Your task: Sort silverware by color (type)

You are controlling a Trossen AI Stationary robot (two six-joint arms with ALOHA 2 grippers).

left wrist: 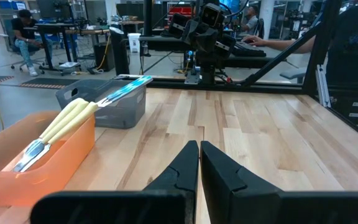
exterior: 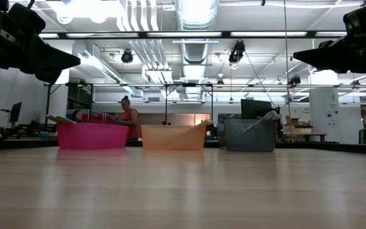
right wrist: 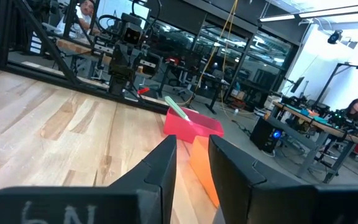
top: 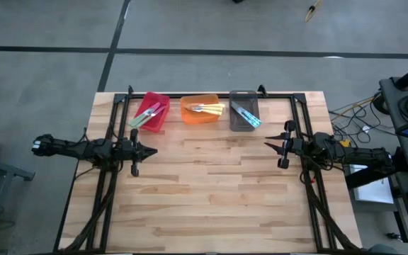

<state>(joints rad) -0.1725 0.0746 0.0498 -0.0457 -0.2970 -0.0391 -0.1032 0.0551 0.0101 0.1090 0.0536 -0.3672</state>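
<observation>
The silverware lies in three bins along the table's far edge. Green-handled pieces [top: 146,115] rest in the red bin [top: 152,110], pale yellow ones [top: 210,108] in the orange bin [top: 201,111], and light blue ones [top: 246,113] in the grey bin [top: 244,120]. Some handles lean out over the bin rims [left wrist: 126,90] [right wrist: 178,111]. My left gripper [top: 151,150] hovers shut over the table's left part, pointing right. My right gripper [top: 268,145] hovers over the right part, pointing left, its fingers a little apart [right wrist: 192,152]. Both hold nothing.
Bare wooden table top [top: 211,184] stretches between and in front of both grippers. A black metal frame [top: 190,95] runs along the far edge and the sides. People sit at desks in the room beyond the table [exterior: 129,117].
</observation>
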